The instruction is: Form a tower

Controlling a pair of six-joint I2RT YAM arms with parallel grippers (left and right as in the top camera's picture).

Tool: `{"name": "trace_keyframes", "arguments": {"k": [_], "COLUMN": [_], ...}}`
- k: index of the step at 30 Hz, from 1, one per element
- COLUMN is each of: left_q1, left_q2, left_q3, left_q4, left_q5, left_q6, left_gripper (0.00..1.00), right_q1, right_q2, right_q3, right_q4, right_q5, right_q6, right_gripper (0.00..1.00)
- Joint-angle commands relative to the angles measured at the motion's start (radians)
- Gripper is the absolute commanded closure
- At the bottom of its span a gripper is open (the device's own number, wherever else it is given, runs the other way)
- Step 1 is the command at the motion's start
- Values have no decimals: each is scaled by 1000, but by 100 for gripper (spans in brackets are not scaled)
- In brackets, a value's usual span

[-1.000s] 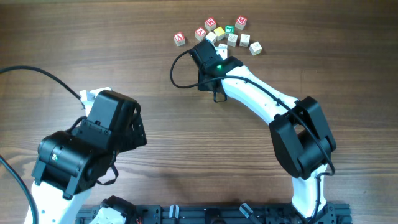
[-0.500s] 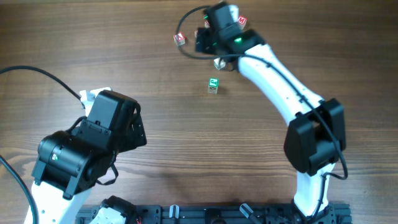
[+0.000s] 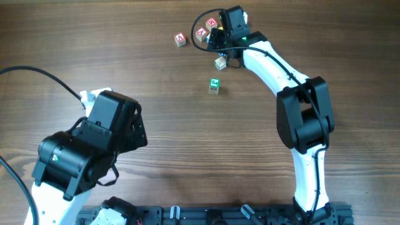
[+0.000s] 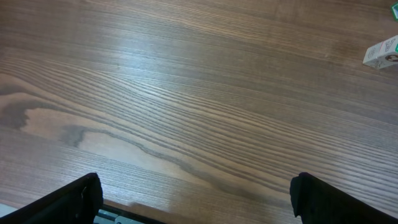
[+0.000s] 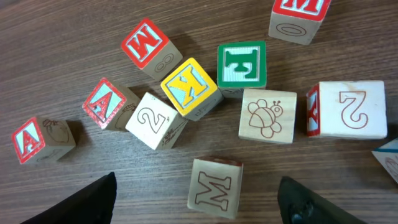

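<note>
A green-topped pale cube (image 3: 214,86) stands by itself mid-table and also shows at the upper right of the left wrist view (image 4: 380,53). I cannot tell whether it is a tower more than one cube high. My right gripper (image 5: 199,202) hovers open over the loose cubes at the far edge, above a pale M cube (image 5: 214,186) that it does not touch. Beyond lie a green E cube (image 5: 241,64), a yellow K cube (image 5: 189,87) and red-marked A and M cubes. My left gripper (image 4: 196,199) is open over bare wood.
Several loose letter cubes are scattered at the far edge, among them a red A cube (image 3: 180,39) out to the left. A black cable (image 3: 25,72) runs along the left side. The left arm's body (image 3: 94,144) fills the near left.
The right arm swung from mid-table back up to the cube cluster, uncovering the green-topped cube. Its jaws widened. The left arm has not moved.
</note>
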Motion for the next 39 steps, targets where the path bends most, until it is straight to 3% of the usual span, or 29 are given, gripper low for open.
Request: {"name": "trace_keyframes", "arguments": {"k": [1,8,14,20,24,28,31,39], "left_q1": [3,3,3,3,3,3,3,3], "left_q2": [-5,-5,-5,-5,-5,-5,-5,-5], "left_q3": [0,0,0,0,0,0,0,0], "left_q4": [2,2,2,2,2,2,2,2], "left_q5": [-8,-8,-8,-8,-8,-8,-8,-8], "left_q6": [5,5,5,5,5,5,5,5], "left_gripper": [0,0,0,0,0,0,0,0], "right_q1": [0,-1,-1,-1,-1,-2,-2,26], "right_q2": [48,84,95,125,125,119,78,-148], "right_q3": [9,9,9,7,8,29,87,140], "right_q4": [8,3,23,27,32,34,-37,-327], "right_q5": [0,40,41,40,41,34,24,-9], "right_q6": [5,5,-4,-5,-6,-29,-72,-72], "right_gripper": [20,29,46,47,64,68,74,78]}}
